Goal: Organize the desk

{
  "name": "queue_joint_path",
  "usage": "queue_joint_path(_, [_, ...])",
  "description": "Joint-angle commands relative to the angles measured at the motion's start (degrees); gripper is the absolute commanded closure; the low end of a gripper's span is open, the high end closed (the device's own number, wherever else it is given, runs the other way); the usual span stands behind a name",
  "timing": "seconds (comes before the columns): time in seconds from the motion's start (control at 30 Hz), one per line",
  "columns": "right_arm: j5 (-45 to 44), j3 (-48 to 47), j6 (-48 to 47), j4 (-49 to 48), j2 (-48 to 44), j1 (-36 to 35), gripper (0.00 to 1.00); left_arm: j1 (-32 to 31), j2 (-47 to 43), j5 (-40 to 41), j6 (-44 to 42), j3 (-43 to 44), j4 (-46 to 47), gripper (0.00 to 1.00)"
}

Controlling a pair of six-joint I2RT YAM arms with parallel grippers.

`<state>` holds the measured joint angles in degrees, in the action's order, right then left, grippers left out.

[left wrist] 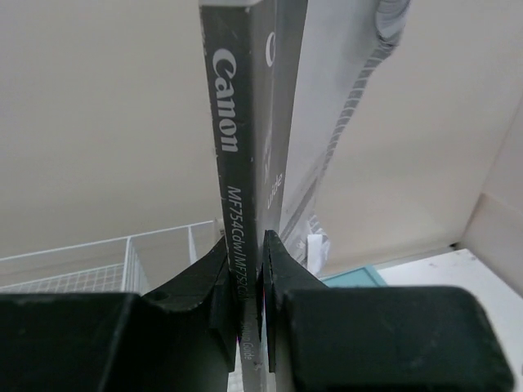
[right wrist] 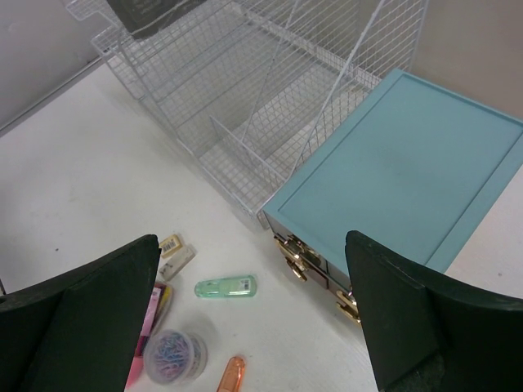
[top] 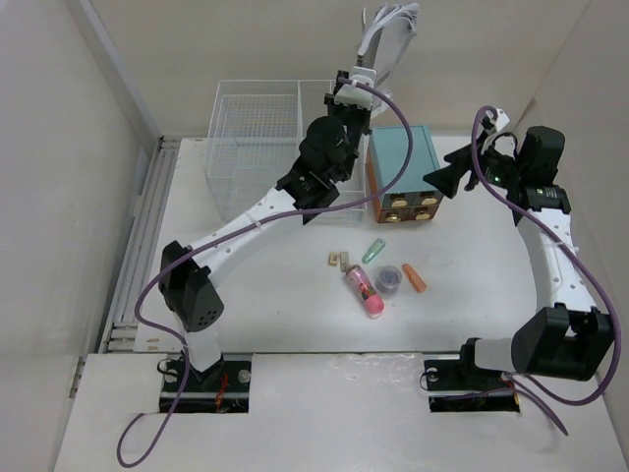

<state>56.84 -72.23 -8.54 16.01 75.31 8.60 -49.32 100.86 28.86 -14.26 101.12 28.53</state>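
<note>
White and matte, the desk spreads from the arm bases to the far walls. Its middle carries a loose scatter of small stationery, none of it sorted yet: a pink tube, a tub of paper clips, an orange piece, a green dispenser and two small tan blocks. Beyond them stands the teal drawer box. The right gripper hovers beside its drawer-front corner, jaws spread wide and empty, probably poised for the scatter below. Left of the box sits the white wire basket, whose upright compartments look suited to flat papers. Farthest back and highest, the left gripper pinches the lower edge of a grey Canon manual together with pale papers. Its jaws are nearly pressed together and hold the papers on edge, seemingly so they can slide down into a basket slot.
</note>
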Motion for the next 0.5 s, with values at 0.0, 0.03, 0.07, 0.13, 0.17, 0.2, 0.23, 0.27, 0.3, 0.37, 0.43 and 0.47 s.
queue_joint_path(0.0, [1.43, 0.07, 0.36, -2.04, -0.25, 0.19, 0.00, 0.63, 0.65, 2.43, -2.79, 4.87, 10.40, 1.00])
queue_joint_path(0.03, [1.43, 0.07, 0.36, -2.04, -0.25, 0.19, 0.00, 1.24, 1.79, 2.43, -2.79, 5.40, 10.92, 1.00])
queue_joint_path(0.07, [1.43, 0.07, 0.36, -2.04, 0.27, 0.19, 0.00, 1.77, 2.32, 2.43, -2.79, 5.92, 10.93, 1.00])
queue_joint_path(0.13, [1.43, 0.07, 0.36, -2.04, 0.28, 0.19, 0.00, 2.38, 3.37, 2.43, -2.79, 6.98, 10.93, 1.00])
queue_joint_path(0.17, [0.91, 0.07, 0.36, -2.04, 0.28, 0.19, 0.00, 3.00, 4.34, 1.90, -2.79, 7.77, 10.93, 1.00])
queue_joint_path(0.2, [0.91, 0.07, 0.36, -2.04, 0.28, 0.19, 0.00, 3.00, 4.87, 1.90, -2.27, 8.38, 10.93, 1.00])
queue_joint_path(0.23, [0.91, 0.07, 0.36, -2.04, 0.28, 0.19, 0.00, 3.00, 5.40, 2.51, -2.26, 8.39, 10.93, 1.00])
queue_joint_path(0.27, [0.91, 0.07, 0.36, -2.04, 0.28, 0.19, 0.00, 3.52, 6.27, 2.51, -2.26, 8.39, 10.93, 1.00])
queue_joint_path(0.3, [0.91, 0.07, 0.36, -2.04, 0.28, 0.19, 0.00, 3.53, 6.28, 3.73, -2.26, 8.39, 11.71, 1.00])
queue_joint_path(0.37, [0.91, 0.07, 0.36, -2.04, 0.28, 0.19, 0.00, 4.05, 7.94, 4.27, -2.26, 8.39, 11.72, 1.00])
queue_joint_path(0.43, [0.91, 0.07, 0.36, -2.04, 0.28, 0.71, 0.00, 4.06, 8.82, 5.06, -2.78, 8.39, 12.25, 1.00])
queue_joint_path(0.47, [0.91, 0.07, 0.36, -2.04, 0.28, 0.72, 0.00, 4.58, 8.83, 5.06, -2.79, 8.39, 12.25, 1.00])
